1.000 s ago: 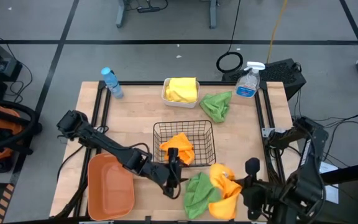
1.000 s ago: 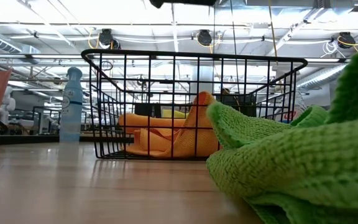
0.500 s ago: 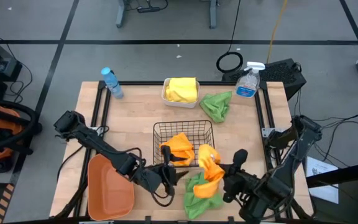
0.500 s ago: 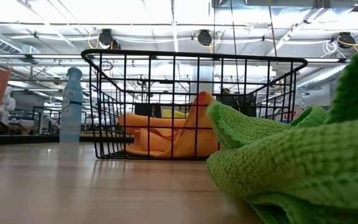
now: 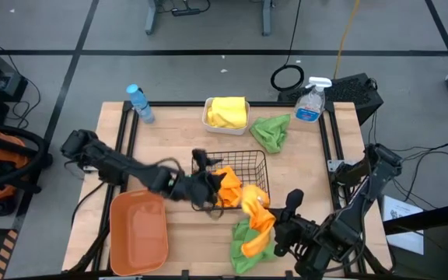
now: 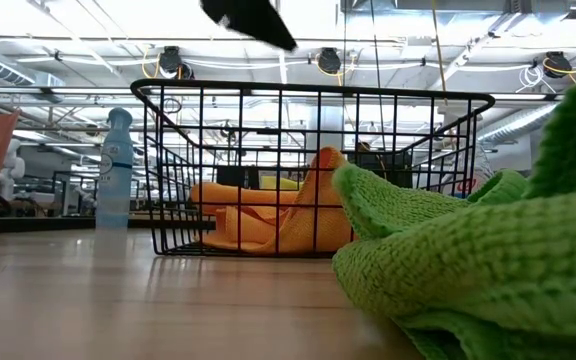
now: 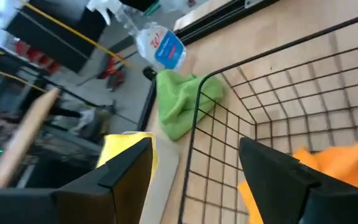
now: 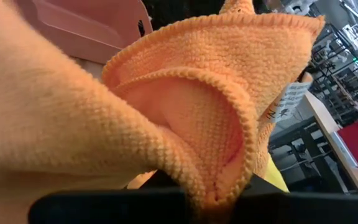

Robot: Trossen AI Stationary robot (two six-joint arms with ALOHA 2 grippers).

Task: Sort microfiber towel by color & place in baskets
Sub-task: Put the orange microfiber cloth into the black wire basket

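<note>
My right gripper is shut on an orange towel just near of the black wire basket, above a green towel at the near edge. A second orange towel lies inside the basket on its floor. My left gripper hovers open over the basket's left side, nothing between its fingers. Yellow towels fill the white tub at the far edge. Another green towel lies on the table beside it. The orange-brown tub stands near left. My right gripper pinches a folded edge of the orange towel between its two fingers, coming slantwise from the table's near right. The towel hangs in folds below and ahead of the fingers. Its lower end is over the green towel; whether it rests there I cannot tell.
A blue-capped water bottle stands at the far left and a clear spray bottle at the far right. Bare wood lies between the basket and the white tub and left of the basket.
My right gripper has carried the orange towel toward the table's left and the basket, drawing it off the green towel's right side so that it hangs. My left gripper has risen from the basket's near edge, swung toward the far edge over the basket and turned.
</note>
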